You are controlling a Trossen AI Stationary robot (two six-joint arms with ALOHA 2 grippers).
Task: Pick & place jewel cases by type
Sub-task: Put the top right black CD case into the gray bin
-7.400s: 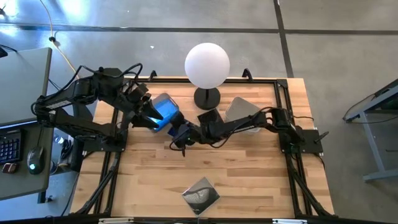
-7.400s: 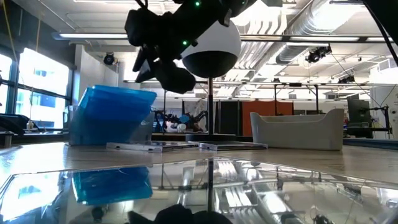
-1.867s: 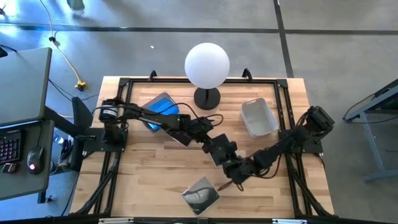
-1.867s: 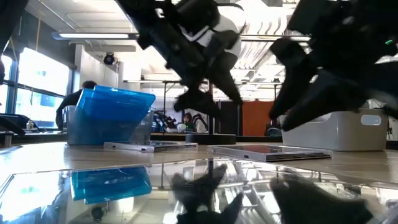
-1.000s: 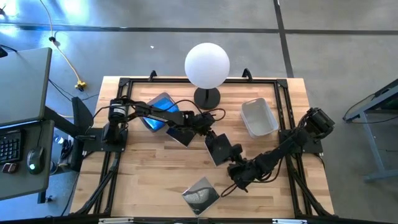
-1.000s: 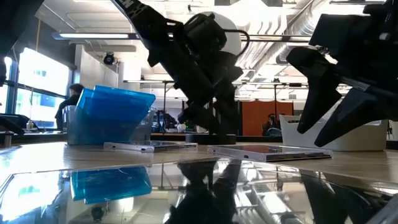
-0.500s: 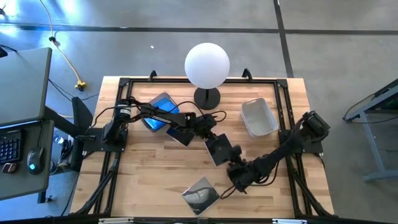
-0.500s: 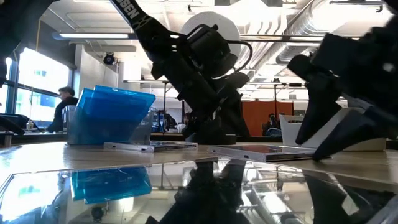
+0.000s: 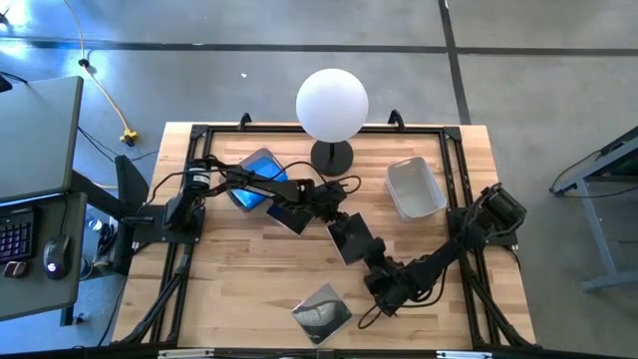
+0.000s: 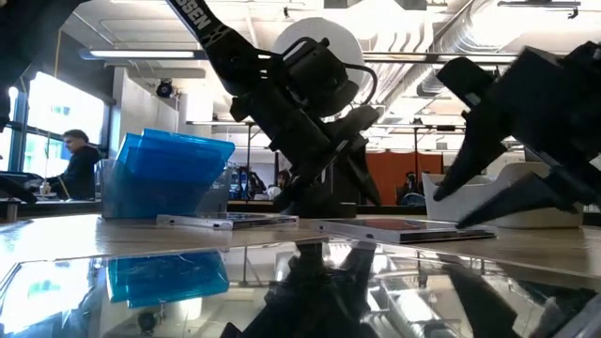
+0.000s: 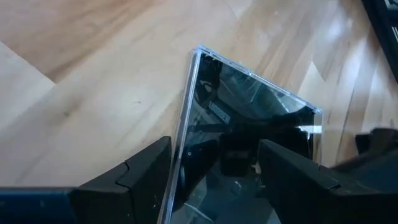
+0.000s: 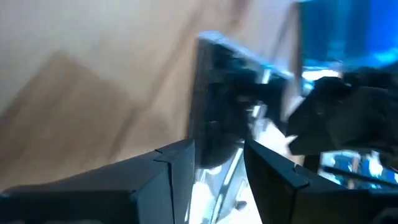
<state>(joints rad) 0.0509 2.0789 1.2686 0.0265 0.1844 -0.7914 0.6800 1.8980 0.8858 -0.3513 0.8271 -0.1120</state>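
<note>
A glossy dark jewel case [image 9: 354, 240] lies flat mid-table, also seen as the dark case [image 10: 404, 228] in the low view. My left gripper [image 9: 334, 216] is open at its far-left corner; in the left wrist view the left gripper [image 11: 214, 146] straddles that corner [image 11: 198, 56]. My right gripper [image 9: 377, 269] is open at the near-right side, and the right gripper [image 12: 217, 146] frames the case's edge. A second dark case [image 9: 289, 215] lies flat beside the blue cases [image 9: 261, 176]. A third dark case [image 9: 321, 312] lies near the near edge. My left gripper stands low over the dark case's far-left corner, one finger [image 11: 146, 171] beside its clear edge [image 11: 185, 143]; whether it touches I cannot tell. My right gripper slants down from the table's right at the case's end [image 10: 470, 228]; whether its fingers [image 10: 484, 214] touch it I cannot tell.
A grey bin [image 9: 416, 187] sits far right. A lamp with a white globe [image 9: 332, 105] stands at the far edge. The blue cases [image 10: 164, 174] lean stacked at the far left. Black rails [image 9: 189, 249] run along the table's sides. People show in the room behind.
My right gripper has come down and tipped, its fingers now slanting toward the dark case's right end. My left gripper has sunk a long way at the case's far-left corner. The case has stayed flat in place.
</note>
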